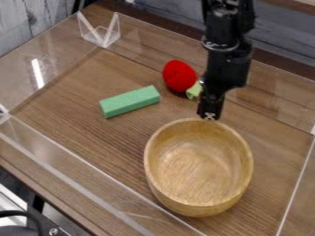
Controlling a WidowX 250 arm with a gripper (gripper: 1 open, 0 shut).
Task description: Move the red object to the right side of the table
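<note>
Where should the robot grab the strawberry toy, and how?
Probably around the fat middle of the strawberry toy, coming from above. It's roundest there, while the leafy end is thin and points toward the wooden bowl.

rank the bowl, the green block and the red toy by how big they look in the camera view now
Largest to smallest, as they look in the camera view:
1. Wooden bowl
2. Green block
3. Red toy, though its outline is close enough to the block's to leave some doubt
</note>
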